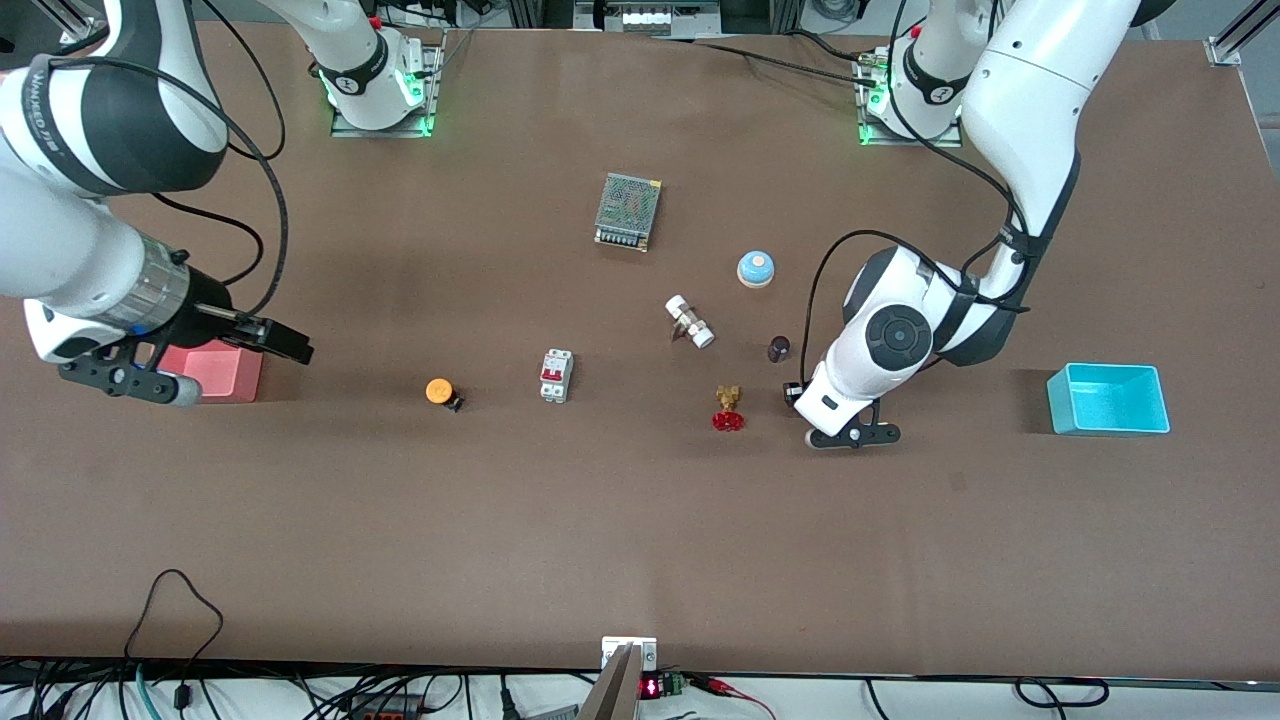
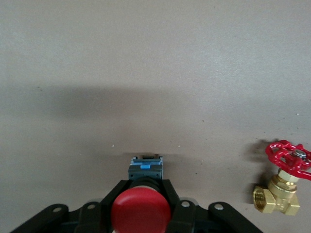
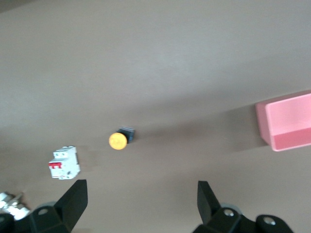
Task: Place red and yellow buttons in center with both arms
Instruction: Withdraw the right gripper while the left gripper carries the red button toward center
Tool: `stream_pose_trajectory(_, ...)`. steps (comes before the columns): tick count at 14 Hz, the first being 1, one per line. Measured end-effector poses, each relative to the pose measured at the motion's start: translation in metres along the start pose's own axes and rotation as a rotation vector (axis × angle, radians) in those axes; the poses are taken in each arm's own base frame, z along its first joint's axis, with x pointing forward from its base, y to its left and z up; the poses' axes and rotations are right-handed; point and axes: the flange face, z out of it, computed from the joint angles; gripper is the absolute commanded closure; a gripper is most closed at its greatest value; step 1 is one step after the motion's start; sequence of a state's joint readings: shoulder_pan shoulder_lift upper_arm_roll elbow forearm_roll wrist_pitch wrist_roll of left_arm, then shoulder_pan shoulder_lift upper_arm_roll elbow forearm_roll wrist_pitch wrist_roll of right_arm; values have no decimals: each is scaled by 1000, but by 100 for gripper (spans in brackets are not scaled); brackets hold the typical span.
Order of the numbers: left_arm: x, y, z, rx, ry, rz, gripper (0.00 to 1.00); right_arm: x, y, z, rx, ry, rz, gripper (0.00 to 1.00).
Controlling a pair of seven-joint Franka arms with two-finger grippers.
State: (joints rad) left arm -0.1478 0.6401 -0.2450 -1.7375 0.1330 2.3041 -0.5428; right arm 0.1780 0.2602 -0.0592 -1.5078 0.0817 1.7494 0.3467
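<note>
My left gripper (image 2: 146,184) is shut on the red button (image 2: 141,209), its black fingers (image 2: 112,194) clamped round the black body below the round red cap. In the front view this gripper (image 1: 797,394) is low over the table beside the brass valve, and the hand hides the red cap. The yellow button (image 1: 440,391) lies on its side on the brown tabletop, toward the right arm's end, and also shows in the right wrist view as the yellow button (image 3: 118,141). My right gripper (image 1: 287,344) hangs open and holds nothing, over the table beside the pink bin; its own view shows the right gripper (image 3: 141,189) with bare table between the fingers.
A brass valve with a red handwheel (image 1: 729,409) (image 2: 284,177) lies close to the left gripper. Also here: a dark small cylinder (image 1: 779,348), white fitting (image 1: 690,321), blue bell (image 1: 756,268), circuit breaker (image 1: 556,375), power supply (image 1: 628,210), pink bin (image 1: 215,372), light-blue bin (image 1: 1108,398).
</note>
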Motion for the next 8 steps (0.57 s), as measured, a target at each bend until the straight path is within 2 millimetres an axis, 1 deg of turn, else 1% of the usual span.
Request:
stream_pose_trajectory(1,0,0,1,0,-1,0,28,-2,5,-8,-20,10,-4,0)
stream_pose_trajectory(2,0,0,2,1,-2,0,11,-4,13,-18,-37,19,-17,0)
stream_pose_trajectory(3,0,-1,3,1,-3,0,0,-5,27,-30,-48,27,-47,0)
stream_pose_trajectory(4,0,-1,3,1,-3,0,0,-4,47,-43,-52,38,-93,0)
stream_pose_trajectory(5,0,-1,4,2,-4,0,0,-2,71,-54,-52,48,-134,0)
stream_pose_trajectory(7,0,-1,4,2,-4,0,0,3,129,-72,-50,63,-169,0)
stream_pose_trajectory(8,0,-1,4,2,-4,0,0,2,151,-79,-49,62,-168,0)
